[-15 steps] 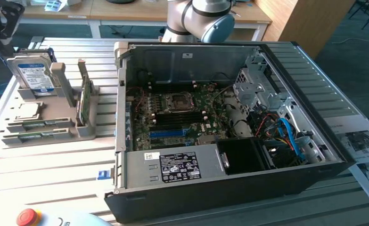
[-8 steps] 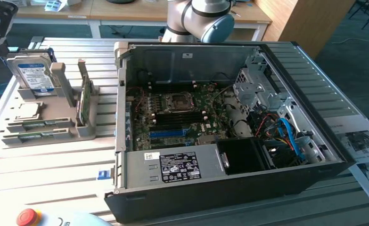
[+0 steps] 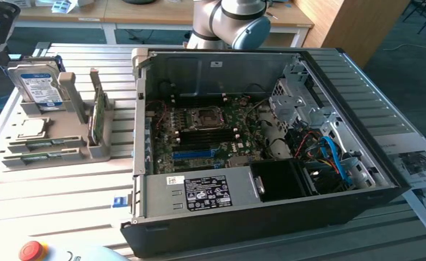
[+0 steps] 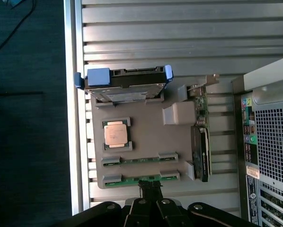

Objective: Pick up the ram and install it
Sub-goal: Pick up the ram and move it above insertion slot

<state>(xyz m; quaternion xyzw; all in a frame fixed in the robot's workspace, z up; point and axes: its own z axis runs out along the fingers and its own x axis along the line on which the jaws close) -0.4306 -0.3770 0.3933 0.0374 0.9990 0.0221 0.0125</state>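
Observation:
Two ram sticks, thin and green, lie flat in the slots of a grey holder point(image 3: 89, 152). One ram stick point(image 3: 44, 143) point(image 4: 139, 160) is beside the processor chip. The other ram stick point(image 3: 42, 157) point(image 4: 142, 178) lies along the holder's outer edge. My gripper point(image 4: 150, 188) is shut with nothing in it. In the wrist view its dark fingertips point(image 4: 145, 189) show right at the outer ram stick, looking down on the holder from above. The arm's elbow point(image 3: 238, 22) rises behind the open computer case.
On the holder also stand a blue-labelled hard drive point(image 3: 38, 81) point(image 4: 125, 82), a processor chip point(image 3: 31, 128) point(image 4: 116, 134) and a larger green card on edge point(image 3: 98, 111) point(image 4: 201, 142). The open case point(image 3: 372, 185) shows the motherboard point(image 3: 205, 130). A red stop button point(image 3: 32, 250) is near the front.

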